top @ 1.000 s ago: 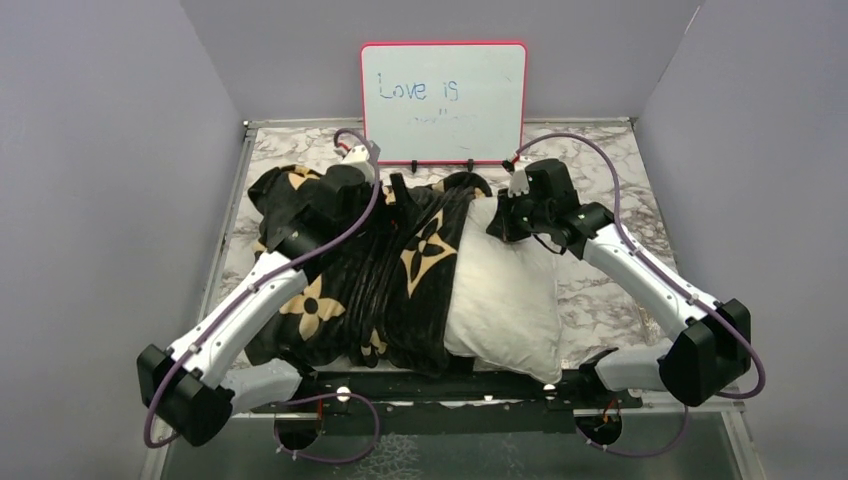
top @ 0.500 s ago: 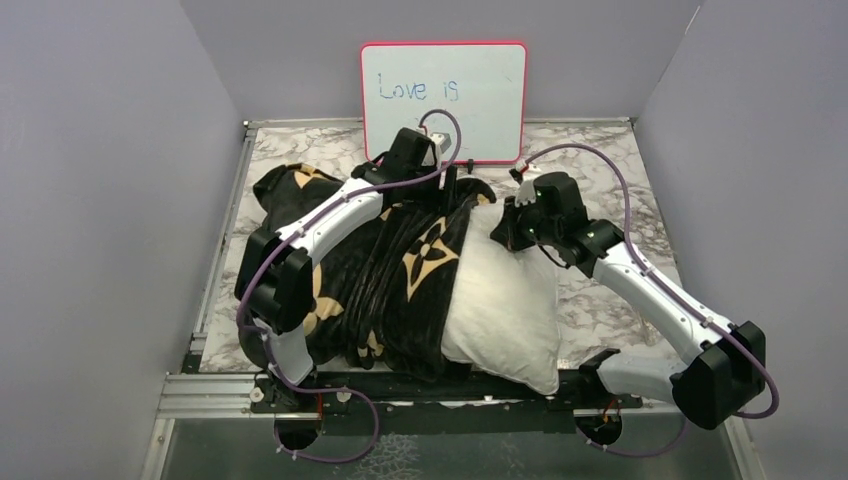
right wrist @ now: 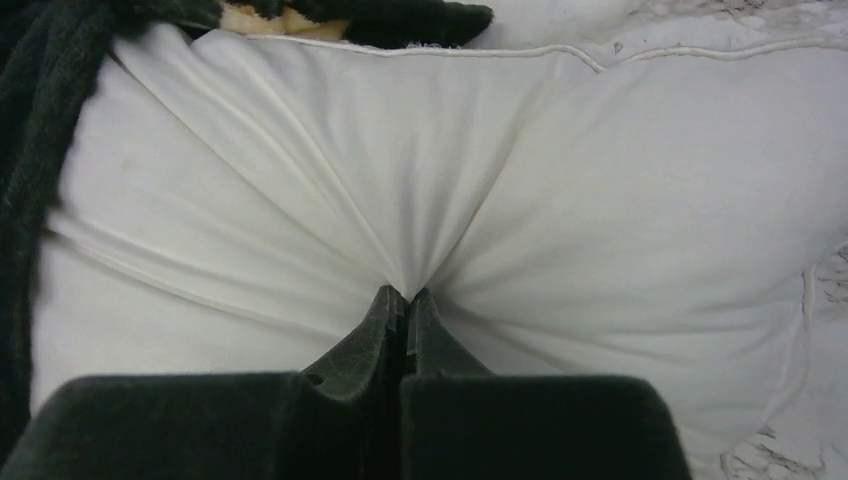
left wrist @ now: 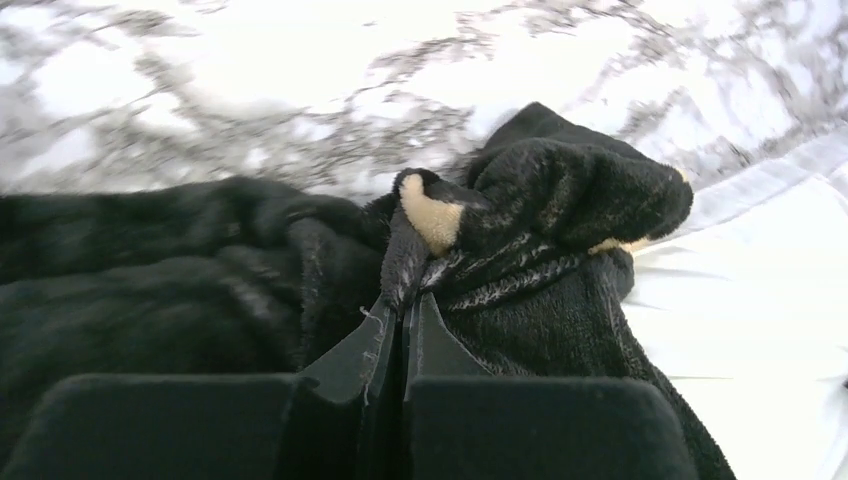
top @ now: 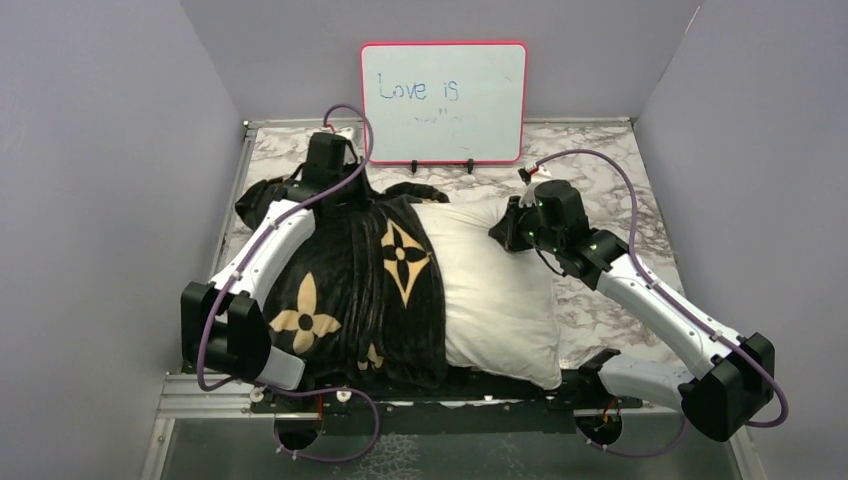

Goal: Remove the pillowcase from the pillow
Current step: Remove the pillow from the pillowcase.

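Note:
The black pillowcase with tan flower motifs covers the left half of the white pillow, whose right half lies bare. My left gripper sits near the middle of the pillowcase's far edge, shut on a bunched fold of the pillowcase; in the left wrist view its tips pinch the black plush, with the pillow at the right. My right gripper is shut on the pillow's upper face; the white cloth puckers into its tips. The pillowcase's edge shows at the left.
A pink-framed whiteboard stands at the back of the marble table. Grey walls close in on the left, right and back. A metal rail runs along the near edge beside the arm bases.
The left arm swung from the pillow's far middle a little left along the far edge and shut on the pillowcase. The case slid left, baring more white pillow. The right gripper kept its hold.

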Available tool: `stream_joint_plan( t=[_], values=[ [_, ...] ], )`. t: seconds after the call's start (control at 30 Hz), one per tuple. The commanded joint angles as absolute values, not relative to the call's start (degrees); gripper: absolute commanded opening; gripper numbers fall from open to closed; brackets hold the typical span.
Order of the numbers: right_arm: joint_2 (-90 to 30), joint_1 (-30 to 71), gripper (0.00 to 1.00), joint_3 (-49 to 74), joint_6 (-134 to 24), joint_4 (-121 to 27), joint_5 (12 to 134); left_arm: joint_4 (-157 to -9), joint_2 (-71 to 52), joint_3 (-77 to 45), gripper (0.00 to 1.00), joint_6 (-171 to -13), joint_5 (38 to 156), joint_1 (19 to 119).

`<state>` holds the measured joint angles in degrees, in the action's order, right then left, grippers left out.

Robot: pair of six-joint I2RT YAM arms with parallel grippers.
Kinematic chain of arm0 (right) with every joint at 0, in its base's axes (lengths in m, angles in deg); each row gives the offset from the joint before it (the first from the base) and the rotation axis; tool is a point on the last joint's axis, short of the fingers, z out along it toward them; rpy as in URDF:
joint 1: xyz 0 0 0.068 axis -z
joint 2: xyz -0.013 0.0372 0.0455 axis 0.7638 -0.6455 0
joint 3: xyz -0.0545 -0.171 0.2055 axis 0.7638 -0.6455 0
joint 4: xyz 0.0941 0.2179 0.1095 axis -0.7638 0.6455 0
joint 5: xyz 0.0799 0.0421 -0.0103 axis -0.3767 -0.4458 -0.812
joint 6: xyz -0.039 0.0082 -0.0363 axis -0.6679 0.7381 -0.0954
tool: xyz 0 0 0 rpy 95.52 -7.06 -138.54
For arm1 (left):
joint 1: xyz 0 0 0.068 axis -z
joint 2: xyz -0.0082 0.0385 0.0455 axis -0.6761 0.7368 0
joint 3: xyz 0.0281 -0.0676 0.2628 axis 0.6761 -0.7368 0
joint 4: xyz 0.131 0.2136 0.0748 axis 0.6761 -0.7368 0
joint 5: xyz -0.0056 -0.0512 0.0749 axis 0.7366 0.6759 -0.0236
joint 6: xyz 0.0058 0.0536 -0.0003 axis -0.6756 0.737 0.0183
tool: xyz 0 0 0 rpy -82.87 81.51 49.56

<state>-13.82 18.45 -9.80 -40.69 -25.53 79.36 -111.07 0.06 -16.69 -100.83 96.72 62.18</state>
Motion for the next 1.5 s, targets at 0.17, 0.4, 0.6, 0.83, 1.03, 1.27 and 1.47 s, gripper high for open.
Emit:
stream_joint_plan(
  t=[0.17, 0.4, 0.6, 0.83, 1.03, 1.27, 1.47],
  values=[
    [-14.61, 19.47, 0.01, -10.35, -41.1, -16.84, 85.71, -112.7, -4.3, -20.93, 0.23, -98.83, 102.33, 51.24],
    [-18.91, 19.47, 0.01, -4.96, -40.18, -13.88, 94.08, -111.02, -8.06, -19.48, 0.72, -99.35, 108.44, 53.66],
    [-26.12, 21.32, 0.01, 6.98, -40.94, -9.73, 99.33, -117.77, -17.69, -18.8, 0.79, -98.39, 103.81, 53.87],
    [-28.74, 22.45, 0.0, 14.74, -41.52, -6.47, 94.64, -127.81, -33.75, -27.94, 0.86, -98.5, 105.73, 53.89],
    [-27.11, 22.46, 0.23, 14.06, -41.41, -1.21, 82.92, -126.75, -39.39, -40.61, 0.86, -102.37, 108.11, 53.88],
    [-17.07, 22.42, 0.86, 8.56, -39.71, 0.67, 70.11, -122.98, -36.3, -45.19, 0.56, -103.32, 107.72, 54.22],
    [-9.71, 22.44, 1.0, 1.72, -38.7, 0.24, 65.13, -120.69, -32.42, -45.28, 0.13, -102.95, 106.78, 55.97]
  ],
)
